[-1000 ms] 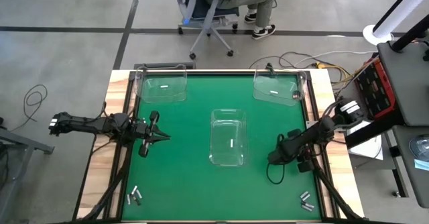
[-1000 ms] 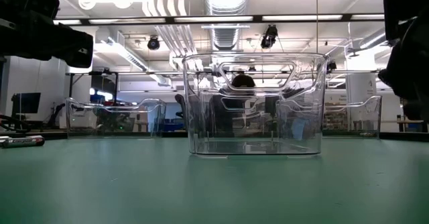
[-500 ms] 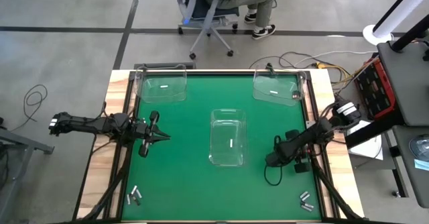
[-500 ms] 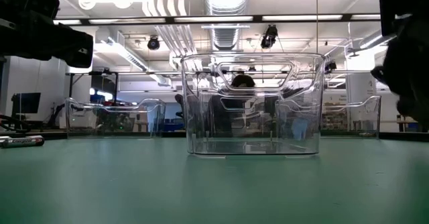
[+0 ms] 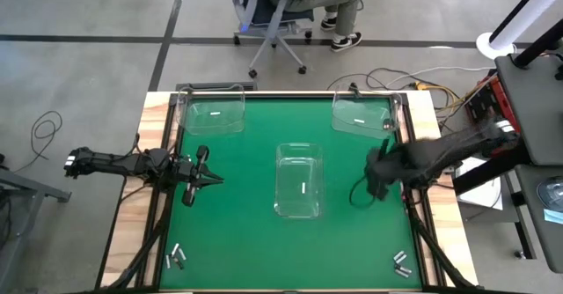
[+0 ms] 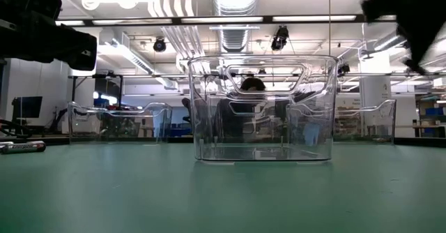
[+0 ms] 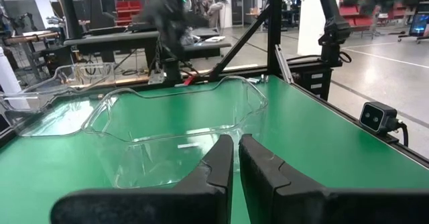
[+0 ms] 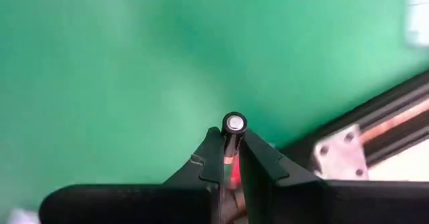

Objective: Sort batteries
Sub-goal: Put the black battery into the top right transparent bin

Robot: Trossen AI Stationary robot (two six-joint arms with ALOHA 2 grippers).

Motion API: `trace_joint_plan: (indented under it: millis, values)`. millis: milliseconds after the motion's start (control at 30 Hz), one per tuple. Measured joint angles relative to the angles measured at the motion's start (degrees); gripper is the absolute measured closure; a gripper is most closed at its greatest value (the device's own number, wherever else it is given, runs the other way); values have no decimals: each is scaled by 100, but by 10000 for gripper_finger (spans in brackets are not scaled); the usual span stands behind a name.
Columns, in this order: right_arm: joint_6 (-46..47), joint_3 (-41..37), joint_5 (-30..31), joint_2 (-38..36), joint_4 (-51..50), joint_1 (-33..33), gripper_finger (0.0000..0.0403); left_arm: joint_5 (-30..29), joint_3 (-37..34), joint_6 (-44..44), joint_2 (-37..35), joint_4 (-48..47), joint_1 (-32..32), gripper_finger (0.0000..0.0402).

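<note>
- Three clear bins on your green table [image 5: 237, 232]: middle bin [image 5: 298, 180] at centre, left bin [image 5: 212, 111] and right bin [image 5: 361, 111] at the far corners.
- No battery lies inside the middle bin.
- Your right claw [image 8: 230, 158] is clamped on a dark battery [image 8: 233, 133]; its silvery end cap sticks out past the fingertips, green table below it.
- High view puts the right claw [image 5: 376, 175] above the table's right side, between the middle bin and the right edge; it's blurred there.
- Low view shows the right arm [image 6: 411, 13] only as a dark blur at upper right, well above the table.
- Your left claw [image 7: 234, 158] is closed on nothing, fingers almost touching, pointing at the middle bin.
- High view has the left claw [image 5: 208, 180] over the table's left side, apart from the bins.
- Loose batteries [image 5: 177, 258] sit at the near left corner.
- More batteries [image 5: 402, 263] sit at the near right corner.
- Each far bin has something pale inside; too small to tell what.
- Person seated on a chair [image 5: 280, 12] beyond the far edge.
</note>
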Motion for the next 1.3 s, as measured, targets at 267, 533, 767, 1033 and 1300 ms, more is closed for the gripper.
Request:
trace_joint_plan:
  millis: [267, 533, 767, 1033, 1300]
  values:
    - [-68, 922, 704, -143, 597, -2435, 384, 2, 2, 0, 0, 0, 0, 394]
    - [-1281, 1005, -721, 1079, 2027, -5183, 384, 1, 1, -1, -1, 0, 0, 394]
    - [-1651, 1003, -1538, 2503, 2573, -6460, 381, 2, 2, 0, 0, -1, 0, 394]
    - [-1188, 985, -1548, 3274, 2970, -7191, 380, 2, 1, 0, 0, 0, 0, 394]
    - [-941, 983, -1250, 3806, 3000, -7443, 380, 2, 2, 0, 0, 0, 0, 394]
